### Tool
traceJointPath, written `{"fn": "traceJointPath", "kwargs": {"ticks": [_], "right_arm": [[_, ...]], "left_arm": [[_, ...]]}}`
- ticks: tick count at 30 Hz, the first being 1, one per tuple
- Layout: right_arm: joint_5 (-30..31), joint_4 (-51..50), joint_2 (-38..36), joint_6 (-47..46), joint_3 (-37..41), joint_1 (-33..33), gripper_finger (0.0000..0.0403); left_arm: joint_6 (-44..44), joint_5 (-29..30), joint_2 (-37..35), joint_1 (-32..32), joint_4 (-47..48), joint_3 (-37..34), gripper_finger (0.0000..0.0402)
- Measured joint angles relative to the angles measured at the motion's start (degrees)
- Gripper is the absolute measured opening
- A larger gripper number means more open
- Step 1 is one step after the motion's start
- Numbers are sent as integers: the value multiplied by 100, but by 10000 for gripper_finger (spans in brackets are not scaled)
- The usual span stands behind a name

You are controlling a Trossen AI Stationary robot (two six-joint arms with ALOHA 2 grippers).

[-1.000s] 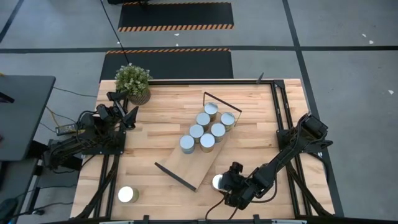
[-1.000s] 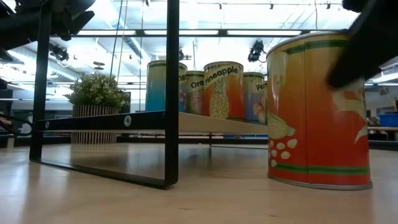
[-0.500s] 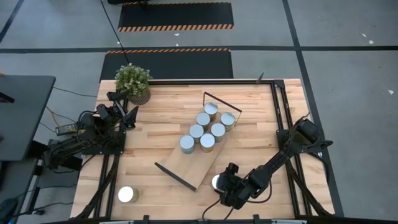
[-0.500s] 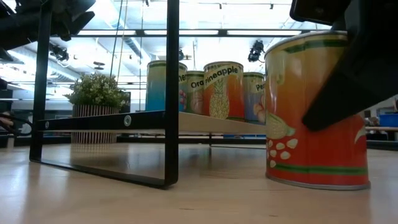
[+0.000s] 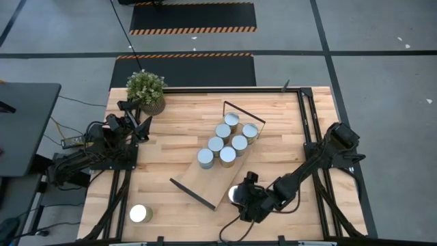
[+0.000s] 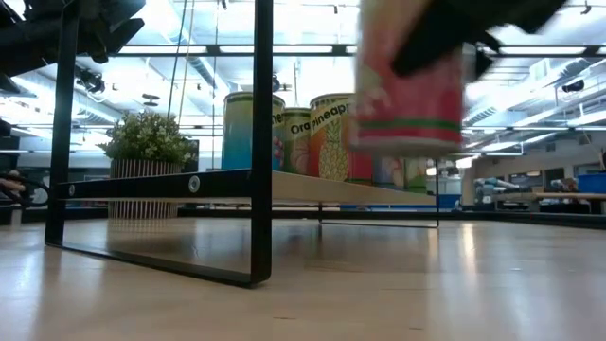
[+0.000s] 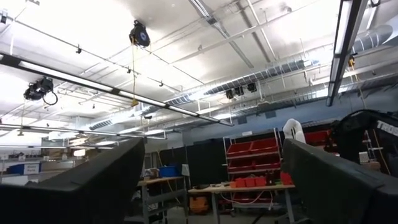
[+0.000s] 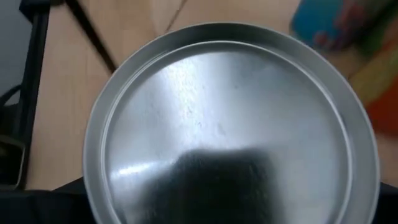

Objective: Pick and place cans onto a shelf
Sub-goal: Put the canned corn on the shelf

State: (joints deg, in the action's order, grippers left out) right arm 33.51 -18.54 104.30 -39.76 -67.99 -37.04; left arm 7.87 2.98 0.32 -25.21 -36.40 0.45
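Observation:
The shelf [image 5: 220, 179] lies slantwise across the middle of the table, with several silver-topped cans [image 5: 226, 142] standing on its far half. My right gripper [image 5: 240, 197] is shut on an orange-labelled can [image 6: 407, 90] just off the shelf's near right edge. The can's silver top [image 8: 230, 112] fills the right wrist view. Another can [image 5: 140, 214] stands on its base on the table at the near left. My left gripper [image 5: 141, 127] waits open at the table's far left, raised and pointing upward. My right gripper holds the can by its side wall close under the top rim [image 6: 431, 47], pinched between the two fingers. The fingers slant down from the table's near right. The can is about upright and lifted clear of the table, its base [image 6: 407, 147] above shelf height.
A potted plant [image 5: 147, 91] stands at the far left corner. The shelf's black wire frames [image 5: 193, 193] [image 5: 244, 113] rise at both short ends. The shelf's near half is bare wood, and there is bare tabletop [image 5: 171, 147] to the left of the shelf.
My right gripper has shut on the orange-labelled can and raised it off the table, carrying it a little toward the shelf and the far edge. The can stood on the table a second ago and now hangs clear.

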Motion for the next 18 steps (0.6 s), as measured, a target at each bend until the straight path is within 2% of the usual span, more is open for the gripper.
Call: {"fn": "traceJointPath", "kwargs": {"ticks": [7,11,18], "right_arm": [[-9,140,-22,1101,-107,600,321],[-234,538,-22,1564,-100,849,321],[-525,599,169,1810,-86,1013,321]], "left_arm": [[-277,-3,0,0,35,0,388],[-279,-4,0,0,83,0,388],[-873,-220,4,-2,249,0,388]]}}
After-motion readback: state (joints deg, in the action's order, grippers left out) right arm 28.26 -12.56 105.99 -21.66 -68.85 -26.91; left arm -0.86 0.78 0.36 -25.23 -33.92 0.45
